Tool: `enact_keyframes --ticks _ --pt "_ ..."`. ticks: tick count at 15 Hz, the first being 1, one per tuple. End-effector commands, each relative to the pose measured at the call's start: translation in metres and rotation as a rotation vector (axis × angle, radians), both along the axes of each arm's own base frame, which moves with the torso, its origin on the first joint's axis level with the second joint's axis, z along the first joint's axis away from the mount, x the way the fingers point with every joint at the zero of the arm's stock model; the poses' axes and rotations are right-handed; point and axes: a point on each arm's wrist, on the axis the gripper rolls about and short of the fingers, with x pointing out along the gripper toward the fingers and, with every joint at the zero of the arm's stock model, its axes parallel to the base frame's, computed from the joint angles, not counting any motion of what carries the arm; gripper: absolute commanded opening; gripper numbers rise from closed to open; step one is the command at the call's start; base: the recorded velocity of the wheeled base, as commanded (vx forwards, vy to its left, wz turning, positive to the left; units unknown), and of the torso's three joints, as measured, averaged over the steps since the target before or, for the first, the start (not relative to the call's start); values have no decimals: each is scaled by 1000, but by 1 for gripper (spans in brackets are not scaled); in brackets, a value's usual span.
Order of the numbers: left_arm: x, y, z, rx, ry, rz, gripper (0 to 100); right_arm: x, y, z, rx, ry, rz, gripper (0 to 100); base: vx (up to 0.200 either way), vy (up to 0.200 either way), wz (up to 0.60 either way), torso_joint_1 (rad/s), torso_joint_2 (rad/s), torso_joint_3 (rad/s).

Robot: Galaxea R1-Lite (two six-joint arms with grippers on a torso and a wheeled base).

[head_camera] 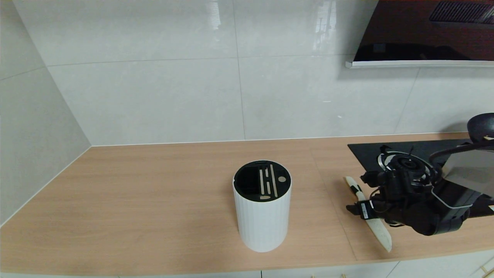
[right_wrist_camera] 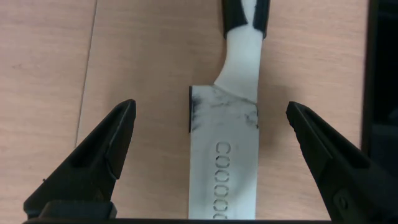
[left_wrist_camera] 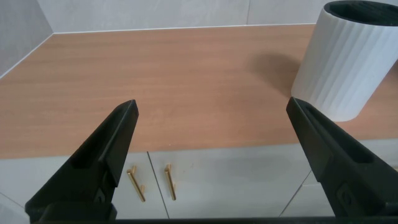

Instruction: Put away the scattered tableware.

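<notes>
Now right gripper (right_wrist_camera: 209, 111) hovers, jaws wide, over the white knife (right_wrist_camera: 225, 149) right of the ribbed holder (head_camera: 262, 216); left gripper (left_wrist_camera: 211, 109), equally wide, hangs in front of the counter.

Your station is a kitchen, glossy pale wall tiles (head_camera: 154, 96) behind a wood-grain table (head_camera: 154, 193), black glass hob (head_camera: 366, 151) set into it, burner ring (head_camera: 383, 159), dark range hood (head_camera: 417, 34) above, cabinet doors (left_wrist_camera: 217, 180) with gold bar handles (left_wrist_camera: 170, 182) below the table edge.

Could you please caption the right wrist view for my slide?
Open right tool over a white knife lying on the wooden counter.
</notes>
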Motion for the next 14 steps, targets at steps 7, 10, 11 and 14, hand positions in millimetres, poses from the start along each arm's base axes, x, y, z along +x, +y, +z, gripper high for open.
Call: enact_keyframes --ticks 7,10,11,14 --pt "0 0 0 0 0 0 100 2 -7 -7 -3 15 -18 100 0 0 0 0 0 0" --pt "0 0 0 0 0 0 100 3 -7 -6 -2 10 -19 100 0 0 0 0 0 0" --pt "0 0 0 0 0 0 100 3 -7 -6 -3 10 -20 100 0 0 0 0 0 0" --pt "0 0 0 0 0 0 100 4 -7 -12 -8 22 -17 0 0 0 0 0 0 0"
